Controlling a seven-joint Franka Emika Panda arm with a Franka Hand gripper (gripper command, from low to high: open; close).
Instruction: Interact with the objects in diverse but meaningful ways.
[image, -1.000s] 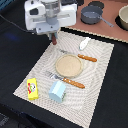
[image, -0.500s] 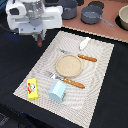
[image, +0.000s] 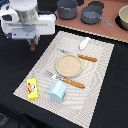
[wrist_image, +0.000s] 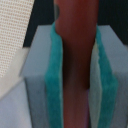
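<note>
Reddish-brown stick (wrist_image: 75, 60) is pinched between gripper (image: 32, 44) jaws, raised off the placemat's (image: 100, 75) edge, presumably for relocation.

Black bench (image: 15, 65) fills most of exterior view, dark and matte. Pale woven mat (image: 102, 65) lies on it at angle, fine grid weave, light beige. Far side: reddish-brown counter (image: 112, 32) runs along upper edge toward exterior view's right. Two grey pots (image: 67, 7) stand on counter side by side, second one (image: 92, 15) with long handle. Pale bowl-like vessel (image: 123, 17) at far right edge, cut off, possibly pot. Light even, soft shadows. Walls, floor, windows out of frame.
</note>
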